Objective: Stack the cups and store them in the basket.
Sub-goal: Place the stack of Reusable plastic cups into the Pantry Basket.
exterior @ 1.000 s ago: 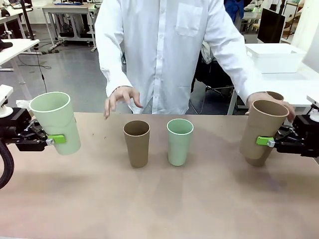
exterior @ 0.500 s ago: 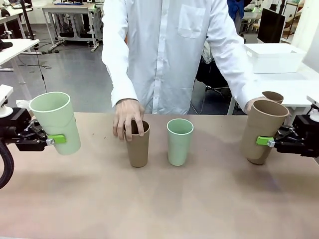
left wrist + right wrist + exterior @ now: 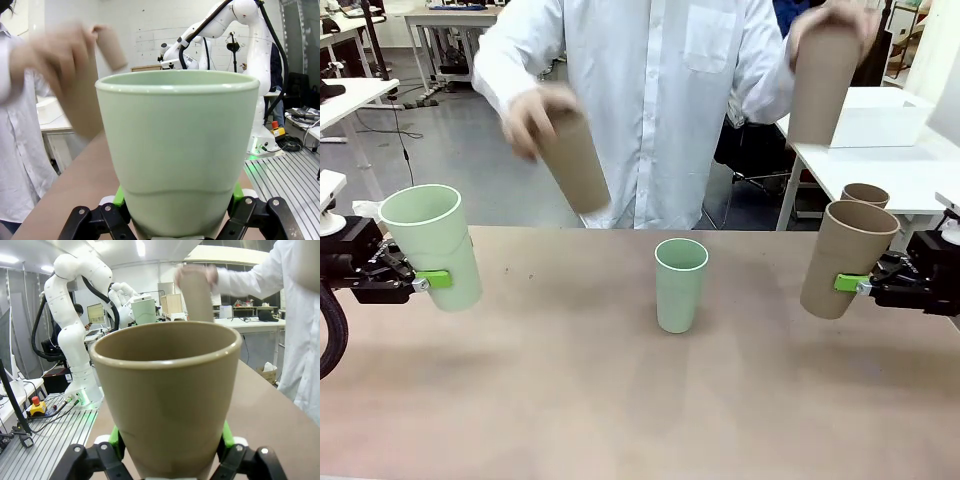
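My left gripper (image 3: 438,278) is shut on a pale mint green cup (image 3: 430,245), held tilted above the table's left side; in the left wrist view that cup (image 3: 177,150) stands large between the green pads. My right gripper (image 3: 842,283) is shut on a tan-brown cup (image 3: 847,255) at the right; the same cup (image 3: 170,405) is close in the right wrist view. A second mint cup (image 3: 680,285) stands upright mid-table. The person holds a tan cup (image 3: 572,160) raised in one hand and another tan cup (image 3: 823,85) high in the other. One more tan cup (image 3: 865,194) stands behind my right gripper. The white basket (image 3: 875,118) sits on a far table.
The brown table (image 3: 640,400) has free room at the front and around the middle cup. The person in a white shirt stands at the far edge. White tables and other lab furniture lie beyond.
The person took the tan cup from the table's middle left and the one at the right edge and lifted both into the air. Both grippers have held still with their cups.
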